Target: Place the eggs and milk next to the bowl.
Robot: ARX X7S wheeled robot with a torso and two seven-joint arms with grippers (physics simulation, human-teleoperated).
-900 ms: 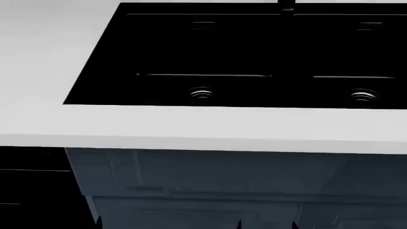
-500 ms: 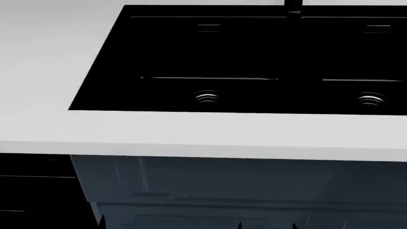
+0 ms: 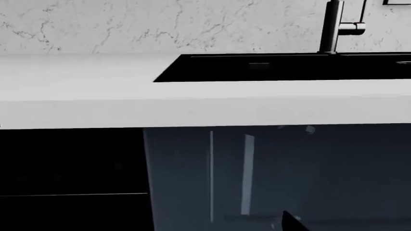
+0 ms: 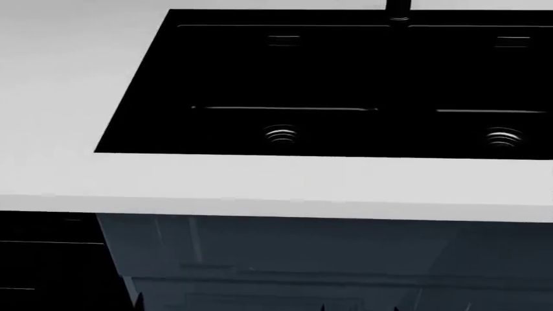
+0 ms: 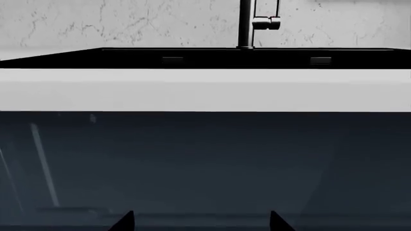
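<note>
Facing black sink (image 4: 328, 84) | view barely shifted up since earlier | both pincers' state unclear

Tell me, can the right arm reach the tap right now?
Probably not yet. The right pincer hangs low facing the cupboard door, under the counter edge, and the tap stands behind the sink. It must lift first.

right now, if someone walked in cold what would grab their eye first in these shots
The black double sink dominates, sunk into the white countertop straight ahead in the head view, with a round drain glinting in each basin. A dark metal faucet rises behind it against a marbled white wall. Below the counter edge is a glossy dark blue cabinet front; no eggs, milk or bowl are in view.
</note>
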